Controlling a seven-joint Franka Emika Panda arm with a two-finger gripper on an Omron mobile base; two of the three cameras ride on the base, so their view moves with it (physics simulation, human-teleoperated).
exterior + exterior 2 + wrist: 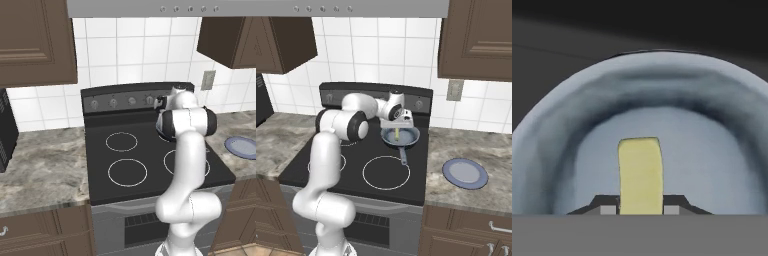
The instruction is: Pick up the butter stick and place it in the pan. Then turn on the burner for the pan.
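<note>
Butter stick (640, 175) sits clamped between our pincer (640, 209) tips, hanging just over the blue-grey inside of the pan (722, 150); whether it touches the floor we can't tell. We read it as light, soft and greasy: squeeze hard and it dents, squeeze loosely and it slides. The hold across its narrow faces near one end looks right. Pincer is closed down on the stick. From the right base view the pan (400, 136) rests on the stove's (356, 172) back right ring, with the plate (465, 173) off on the surface, well apart.

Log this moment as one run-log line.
gripper: shut on butter stick | position: over pan | burner: not yet on
</note>
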